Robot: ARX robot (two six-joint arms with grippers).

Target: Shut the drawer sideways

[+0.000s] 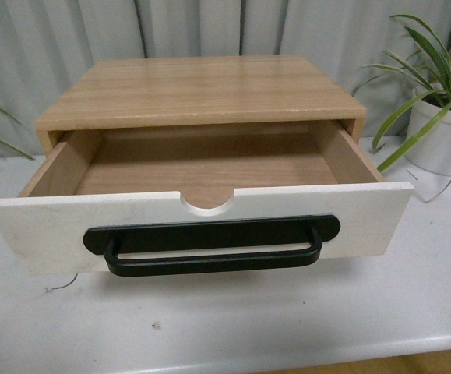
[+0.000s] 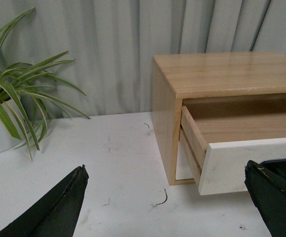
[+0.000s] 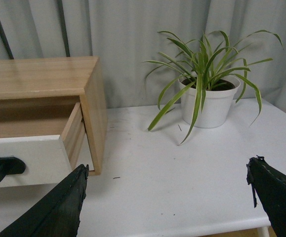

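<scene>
Count: 1 drawer [image 1: 202,179], 1 wood cabinet [image 1: 202,89] around it, 1 black bar handle [image 1: 209,234] on the white front, 1 half-round notch in the front's top edge. 2 potted plants: one at the right [image 1: 435,93], one at the left [image 2: 14,94]. All of it stands on 1 white table [image 1: 287,319]. 2 pincers, both mine, w/ 2 dark fingers each.

The drawer sits pulled well out of the cabinet, front facing me, roughly centred in the front view. My left pincer [image 2: 166,173] is spread wide, nothing between the fingers, low over the table off the cabinet's left side. The drawer's left front corner shows just past one finger [image 2: 276,197]; can't tell if they touch. My right pincer [image 3: 167,168] is also spread wide & gripping nothing, off the cabinet's right side. The drawer's right front corner lies beyond one finger [image 3: 54,207], apart from it.

Hard to see: neither arm shows in the front view. Each wrist view cuts the handle to one end only. The left plant's pot is mostly out of frame. A thin white strip shows below the drawer inside the cabinet; can't tell what it is.
</scene>
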